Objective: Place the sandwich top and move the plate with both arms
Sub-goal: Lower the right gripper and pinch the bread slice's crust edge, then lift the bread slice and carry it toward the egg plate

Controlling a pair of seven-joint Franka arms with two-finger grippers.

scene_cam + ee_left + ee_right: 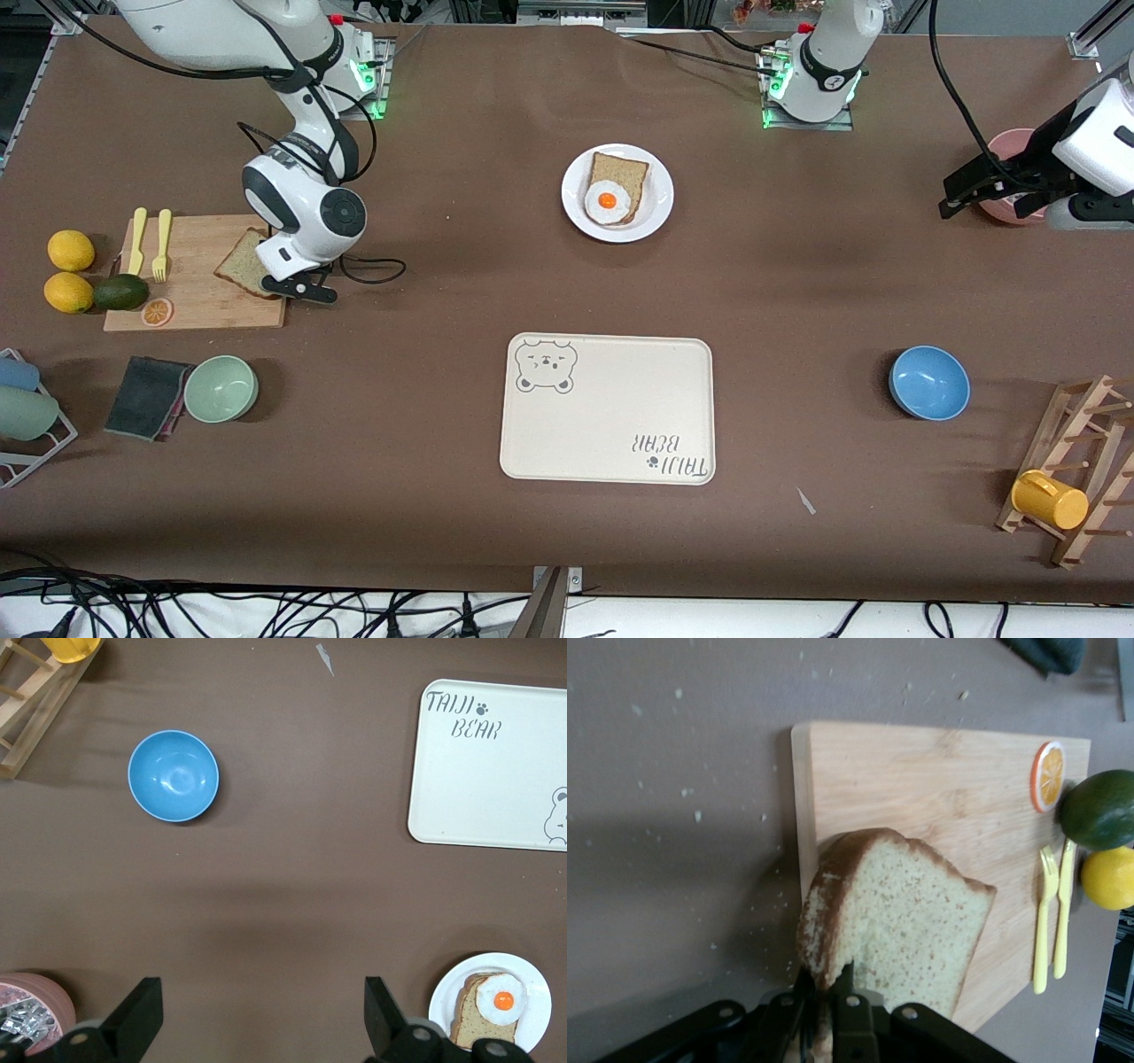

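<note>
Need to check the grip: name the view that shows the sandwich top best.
Right wrist view: the sandwich top sits near the middle, its edge pinched in the right tool. In the front view the arm hides part of it. The left wrist view misses it.

The left gripper [257, 1028] is held open over the surface [283, 904], away from the plate [532, 979].

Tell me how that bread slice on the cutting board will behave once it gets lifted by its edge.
The bread slice is pinched at its crust by the right gripper, so it will probably hang without tearing if it is stiff. It looks thick and porous, likely light. Crumbs on the table suggest it may shed more.
</note>
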